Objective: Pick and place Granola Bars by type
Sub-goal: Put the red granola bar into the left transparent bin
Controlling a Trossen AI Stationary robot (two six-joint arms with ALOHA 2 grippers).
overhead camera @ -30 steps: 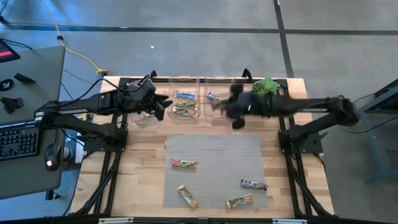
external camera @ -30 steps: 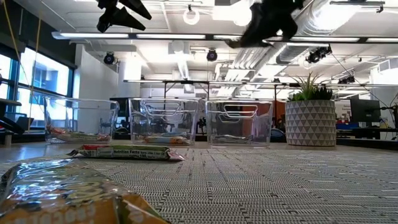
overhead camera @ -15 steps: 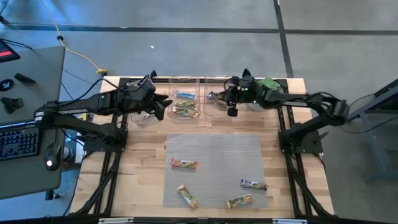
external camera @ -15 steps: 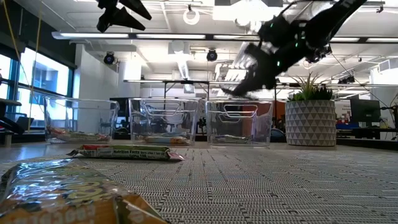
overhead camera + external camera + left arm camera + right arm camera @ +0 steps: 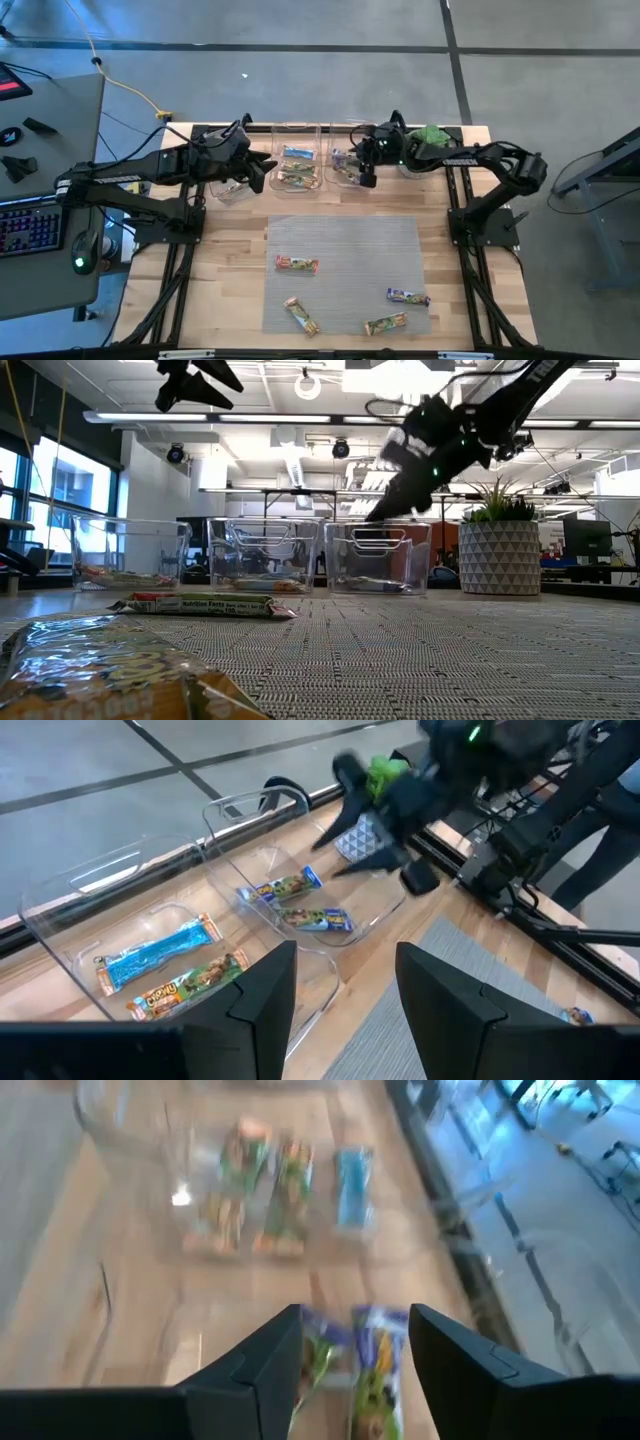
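Four granola bars lie flat on the grey mat: a red-green one (image 5: pixel 297 264) and three near the front edge (image 5: pixel 301 316) (image 5: pixel 385 324) (image 5: pixel 408 296). Other bars lie in three clear bins at the far edge. The right bin (image 5: pixel 350 125) holds two blue-green bars (image 5: pixel 280 890) (image 5: pixel 318 920). My right gripper (image 5: pixel 351 165) (image 5: pixel 355 1350) hovers open over that bin, with both bars showing below its fingers. My left gripper (image 5: pixel 262 170) (image 5: pixel 345 990) waits open and high, between the left bin (image 5: pixel 232 193) and the middle bin (image 5: pixel 297 127).
A potted plant (image 5: pixel 428 140) (image 5: pixel 500 555) stands at the far right corner, just right of the right bin. The middle bin holds a blue bar and green-orange bars (image 5: pixel 165 970). The mat's middle (image 5: pixel 345 240) is bare. A desk with a keyboard (image 5: pixel 30 225) sits left of the table.
My right gripper has swung from above the mat's far edge toward the table's far left and come down, ending just over the right bin. My left arm has kept still, and the bars on the mat have not moved.
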